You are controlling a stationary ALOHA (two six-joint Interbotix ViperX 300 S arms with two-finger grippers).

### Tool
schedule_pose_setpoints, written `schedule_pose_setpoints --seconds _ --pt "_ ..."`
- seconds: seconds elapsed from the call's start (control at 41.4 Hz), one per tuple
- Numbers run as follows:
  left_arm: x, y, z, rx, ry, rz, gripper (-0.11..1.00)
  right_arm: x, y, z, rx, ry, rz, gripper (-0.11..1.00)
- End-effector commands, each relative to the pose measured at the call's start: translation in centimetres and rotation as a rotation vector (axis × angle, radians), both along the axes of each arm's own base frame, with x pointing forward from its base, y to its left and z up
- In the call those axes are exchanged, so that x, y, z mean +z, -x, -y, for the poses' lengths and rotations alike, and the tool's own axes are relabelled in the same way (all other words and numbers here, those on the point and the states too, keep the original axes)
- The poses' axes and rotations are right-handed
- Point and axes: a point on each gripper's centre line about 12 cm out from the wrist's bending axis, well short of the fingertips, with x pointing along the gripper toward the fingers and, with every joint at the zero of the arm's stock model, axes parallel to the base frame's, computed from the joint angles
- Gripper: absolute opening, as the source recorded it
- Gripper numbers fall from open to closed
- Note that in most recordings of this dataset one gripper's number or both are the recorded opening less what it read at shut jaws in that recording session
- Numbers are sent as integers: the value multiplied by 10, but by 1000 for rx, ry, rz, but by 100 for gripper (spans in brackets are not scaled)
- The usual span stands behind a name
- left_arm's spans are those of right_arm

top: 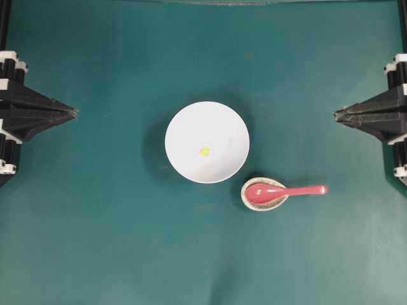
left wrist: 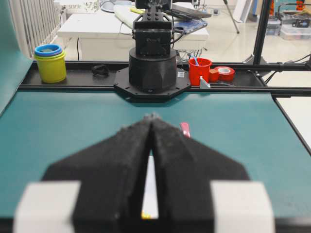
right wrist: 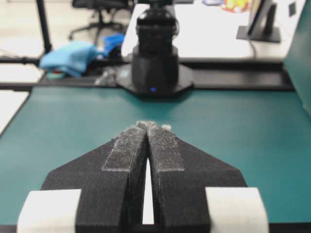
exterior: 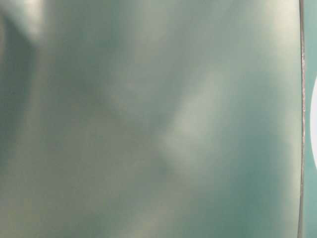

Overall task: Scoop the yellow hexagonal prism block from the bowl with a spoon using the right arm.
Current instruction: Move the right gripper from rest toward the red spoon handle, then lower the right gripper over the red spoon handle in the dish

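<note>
A green desk [top: 95, 241] seen from overhead. At its centre sits a white bowl [top: 207, 142], and inside it, a little toward 7 o'clock from the middle, lies the block [top: 205, 151], a tiny yellow dot on the white floor of the bowl. Just beside the bowl, at its 4 o'clock, is a small speckled dish [top: 249, 198]. The spoon [top: 283, 191] rests with its pink-red scoop in that dish and its handle pointing toward 3 o'clock, lifted off the desk by the dish rim. That likely makes the handle easier to pinch, and it points toward the right arm's side.

The right gripper [top: 337, 115] waits at the 3 o'clock edge, well apart from the spoon, its pointed black fingers pressed together with nothing between them. The right wrist view shows the same: the two padded fingers [right wrist: 124, 150] meet at the tip. The left gripper [top: 75, 112] mirrors it at the 9 o'clock edge, also closed and empty, well clear of the work.

The table-level view is a green blur, with only a sliver of white at its right edge.

No step appears begun: the spoon is untouched and the block is in the bowl. The gripper would need to open first, then reach for the handle.
</note>
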Motion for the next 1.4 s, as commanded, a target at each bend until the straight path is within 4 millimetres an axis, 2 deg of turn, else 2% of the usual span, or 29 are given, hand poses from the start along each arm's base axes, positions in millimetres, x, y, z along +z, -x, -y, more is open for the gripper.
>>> schedule_pose_setpoints --seconds 0.0,0.29,0.362,0.41,0.603,0.7,0.893,1.086,1.375 --pt "11 0 0 -2 -12 40 0 8 -2 0 -1 -6 21 -1" --pt "11 0 1 -4 -6 41 0 10 -2 0 -2 -14 32 1" --pt "11 0 0 -4 -6 40 0 10 -2 0 -2 -14 34 5" --pt "11 0 0 -4 -6 38 0 10 -3 1 -2 -14 32 10" --pt "8 -1 0 -2 -4 20 0 4 -6 0 -2 -14 14 42" --pt "7 -1 0 -2 -4 11 0 -1 -9 1 -2 -14 2 51" --pt "6 -1 0 -2 -6 6 0 -13 -18 1 -3 -15 -26 50" --pt "6 -1 0 -2 -6 0 0 -33 -31 -1 4 -20 -77 50" --pt "5 -1 0 -3 -6 -3 0 -76 -42 -9 21 -55 -135 50"
